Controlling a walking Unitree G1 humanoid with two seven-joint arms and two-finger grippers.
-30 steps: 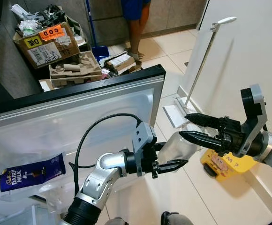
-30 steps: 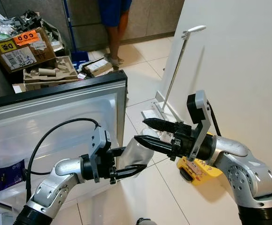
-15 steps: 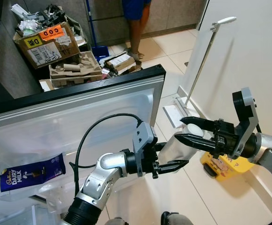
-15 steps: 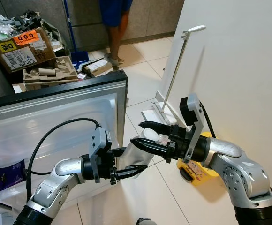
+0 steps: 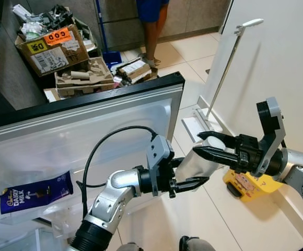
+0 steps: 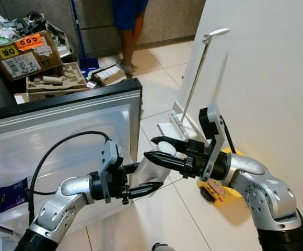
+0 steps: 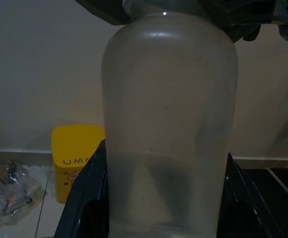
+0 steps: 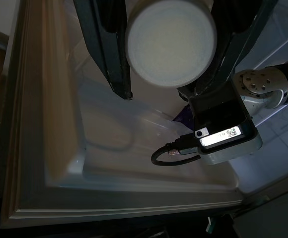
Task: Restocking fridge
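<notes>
Below the right gripper [image 5: 206,147], the pale tiled floor [image 5: 193,65] carries a yellow container [image 5: 251,185] against the white wall. Well beyond the left gripper [image 5: 193,175], past the open fridge door, cardboard boxes [image 5: 49,47] of rubbish sit by a person's feet [image 5: 150,58].

**Clutter on the kitchen floor**

A cardboard box [image 5: 49,49] heaped with rubbish stands on the tiled floor [image 5: 185,63] near the far wall, an orange label on its front edge. Just beside it lies a flat tray of cardboard tubes [image 5: 83,78], and next to that a small pile of papers [image 5: 136,68]. A person's legs [image 5: 152,31] stand behind the pile, beside a blue broom handle [image 5: 100,26]. A white mop [image 5: 222,78] leans against the white wall. A yellow container [image 5: 251,183] sits on the floor at the wall's foot.
</notes>
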